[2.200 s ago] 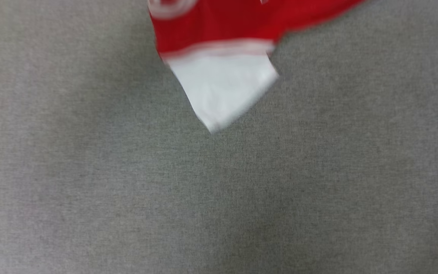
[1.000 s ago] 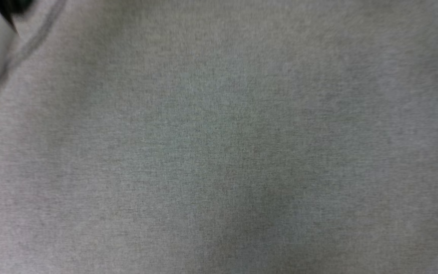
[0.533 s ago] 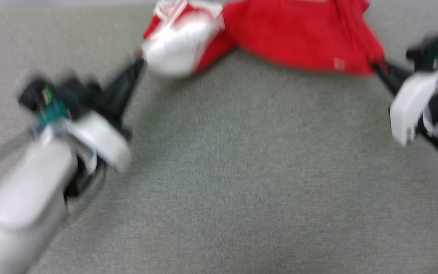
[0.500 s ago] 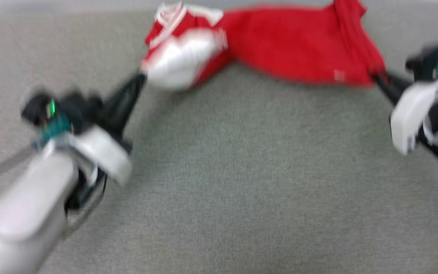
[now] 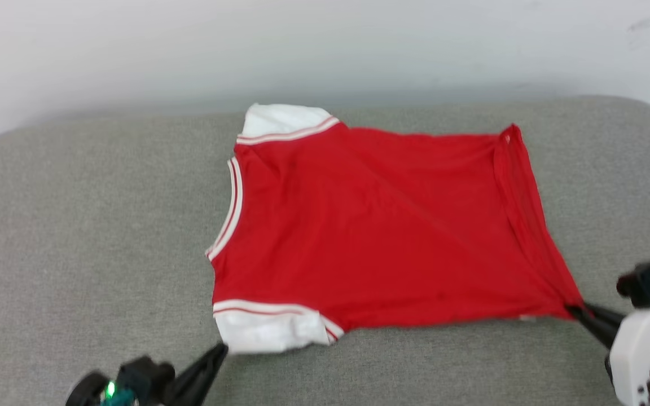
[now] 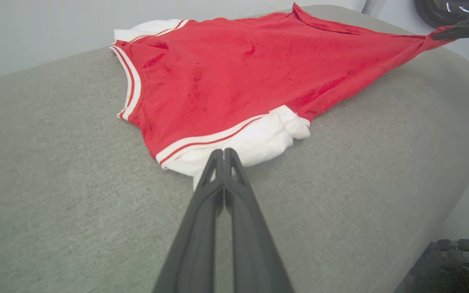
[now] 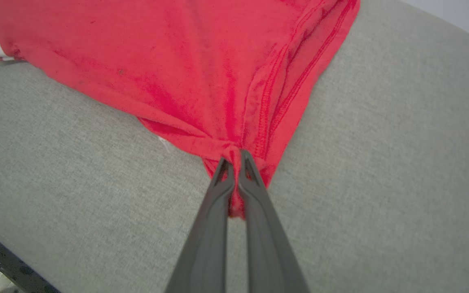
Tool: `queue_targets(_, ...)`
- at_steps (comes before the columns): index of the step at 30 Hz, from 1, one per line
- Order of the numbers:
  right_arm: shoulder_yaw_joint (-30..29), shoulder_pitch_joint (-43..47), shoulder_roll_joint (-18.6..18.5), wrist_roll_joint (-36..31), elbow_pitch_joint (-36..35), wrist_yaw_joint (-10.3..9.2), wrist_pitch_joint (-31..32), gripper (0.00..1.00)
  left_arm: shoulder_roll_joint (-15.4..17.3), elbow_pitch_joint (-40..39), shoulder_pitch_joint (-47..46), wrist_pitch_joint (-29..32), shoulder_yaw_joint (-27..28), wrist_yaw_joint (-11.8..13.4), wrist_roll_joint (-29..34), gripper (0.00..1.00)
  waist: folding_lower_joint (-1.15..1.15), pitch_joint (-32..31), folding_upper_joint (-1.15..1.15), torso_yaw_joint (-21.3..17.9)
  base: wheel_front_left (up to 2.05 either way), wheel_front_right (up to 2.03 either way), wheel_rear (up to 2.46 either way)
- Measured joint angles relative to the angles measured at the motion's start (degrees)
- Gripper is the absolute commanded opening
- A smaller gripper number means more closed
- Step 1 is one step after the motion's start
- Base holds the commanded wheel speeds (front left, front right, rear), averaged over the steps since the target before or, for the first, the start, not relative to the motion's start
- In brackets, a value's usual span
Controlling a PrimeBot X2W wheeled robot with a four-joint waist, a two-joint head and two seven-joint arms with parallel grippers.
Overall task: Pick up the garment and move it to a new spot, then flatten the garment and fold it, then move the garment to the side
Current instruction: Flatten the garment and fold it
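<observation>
Low left in head view: left gripper (image 5: pixel 220 349), jaws pressed together on the rim of the near white sleeve (image 5: pixel 268 331), a scrap of white cloth caught under the tips in left wrist view. Low right: right gripper (image 5: pixel 574 309), jaws pinching the near hem corner (image 7: pixel 234 154), cloth bunched into a knot there and pulled taut.

Beyond the jaws: garment (image 5: pixel 381 225), red, spread mostly flat on the middle of the surface (image 5: pixel 77 225). Striped neckline (image 5: pixel 229 211) toward the robot's left, hem (image 5: pixel 519 192) toward its right, a few diagonal creases across the body. No numerals visible on the upturned side.

Surface itself: grey woven upholstery, padded, corners rounded, bare on both sides of the garment.

Farther: second white sleeve (image 5: pixel 280 119) close to the far edge of the surface. Behind that, plain pale wall (image 5: pixel 325 45), a few faint scuffs at upper right. Off the surface's side in left wrist view: dark textured part (image 6: pixel 458 264), too cropped to identify.
</observation>
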Motion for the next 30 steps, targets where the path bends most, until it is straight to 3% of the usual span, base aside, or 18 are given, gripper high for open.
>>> queue_targets(6, -6.3, 12.7, -1.8, 0.9, -3.7, 0.01, 1.2, 0.00, 0.0, -1.9, 9.3, 0.0, -0.4, 2.8, -2.4, 0.00, 0.00, -3.7, 0.00, -0.3, 0.00, 0.00, 0.00)
queue_targets(16, -16.2, 28.8, -2.5, -1.3, -9.4, 0.01, 5.3, 0.00, 2.0, -3.2, 16.6, 1.8, -4.0, 3.2, -3.7, 0.00, 0.00, -5.9, 0.00, 1.0, 0.00, 0.00, 0.00)
queue_targets(30, -32.9, 27.9, 2.5, -7.3, -16.6, 0.00, 9.3, 0.00, 0.1, -0.8, 0.0, 1.5, -0.1, -0.8, 1.8, 0.00, 0.02, -1.7, 0.00, 0.9, 0.00, 0.00, 0.00)
